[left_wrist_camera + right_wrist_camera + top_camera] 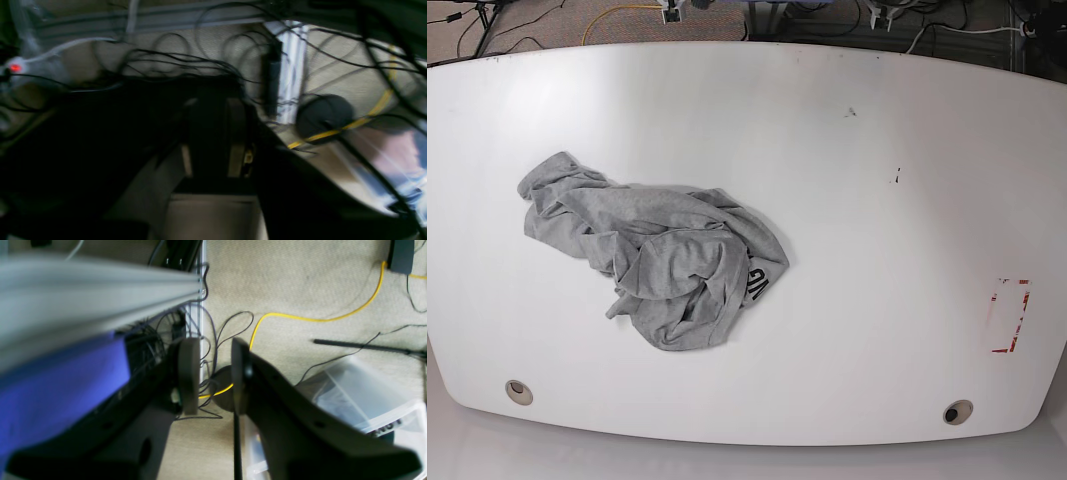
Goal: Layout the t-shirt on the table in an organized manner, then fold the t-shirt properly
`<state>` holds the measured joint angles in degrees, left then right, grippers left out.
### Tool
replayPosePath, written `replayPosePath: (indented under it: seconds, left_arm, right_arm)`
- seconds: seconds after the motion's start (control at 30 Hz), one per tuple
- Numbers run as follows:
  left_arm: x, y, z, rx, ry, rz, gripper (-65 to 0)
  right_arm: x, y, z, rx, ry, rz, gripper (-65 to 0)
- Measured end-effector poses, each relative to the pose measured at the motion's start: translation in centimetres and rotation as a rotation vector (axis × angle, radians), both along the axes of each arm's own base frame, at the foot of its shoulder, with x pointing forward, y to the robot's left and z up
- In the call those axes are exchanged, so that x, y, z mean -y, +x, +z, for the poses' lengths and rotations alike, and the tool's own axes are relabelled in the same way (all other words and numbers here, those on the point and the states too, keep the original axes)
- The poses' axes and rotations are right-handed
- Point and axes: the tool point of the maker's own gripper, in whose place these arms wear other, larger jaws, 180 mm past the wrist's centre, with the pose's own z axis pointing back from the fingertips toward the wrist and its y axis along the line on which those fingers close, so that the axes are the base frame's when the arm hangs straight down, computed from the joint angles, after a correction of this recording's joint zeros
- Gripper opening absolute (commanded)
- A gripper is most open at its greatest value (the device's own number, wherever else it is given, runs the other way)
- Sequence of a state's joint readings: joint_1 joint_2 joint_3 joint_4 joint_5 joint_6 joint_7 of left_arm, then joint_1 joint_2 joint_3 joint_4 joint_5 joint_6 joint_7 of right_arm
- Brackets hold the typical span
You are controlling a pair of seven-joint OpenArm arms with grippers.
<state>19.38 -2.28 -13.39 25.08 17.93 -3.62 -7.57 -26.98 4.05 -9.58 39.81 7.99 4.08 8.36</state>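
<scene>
The t-shirt point(657, 260) lies crumpled in a loose heap on the left half of the white surface point(877, 200) in the base view, a bit of black lettering showing at its right edge. The right pincer point(215, 373) hangs over carpeted floor, its pads spread with a gap, nothing between them. The left pincer point(213, 136) is dark and blurred; it is slightly open.

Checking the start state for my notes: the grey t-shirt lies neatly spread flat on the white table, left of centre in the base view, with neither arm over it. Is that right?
Not quite. The t-shirt is not spread flat: the base view shows it crumpled in a heap. The rest holds: it lies on the white table, left of centre, with neither arm over it.
</scene>
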Motion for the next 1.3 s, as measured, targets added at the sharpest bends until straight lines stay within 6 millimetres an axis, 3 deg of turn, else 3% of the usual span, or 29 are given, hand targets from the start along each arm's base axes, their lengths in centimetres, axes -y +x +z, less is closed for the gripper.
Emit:
replayPosePath:
  seconds: [0.2, 0.43, 0.7, 0.93, 1.3]
  left_arm:
    - [-1.7, 0.8, 2.1, 0.096, 0.049, -0.036, -53.1]
    - [-2.1, -0.5, 4.9, 0.142, 0.072, -0.075, -53.1]
    - [-3.1, -1.1, 9.0, 0.235, 0.074, 0.012, -53.1]
    - [-2.3, -1.1, 12.5, 0.304, 0.010, 0.021, -53.1]
    - [-1.6, -1.3, 18.6, 0.387, -0.012, 0.034, -53.1]
  right_arm:
    - [-0.6, -0.2, 2.1, 0.059, 0.020, -0.007, -49.8]
    - [-0.5, -0.9, 4.8, 0.107, 0.037, 0.008, -49.8]
    - [2.7, -0.5, 8.3, 0.185, -0.020, -0.054, -49.8]
    - [4.3, -0.6, 11.1, 0.227, -0.046, -0.067, -49.8]
    - [3.1, -1.8, 16.2, 0.263, -0.012, -0.053, -49.8]
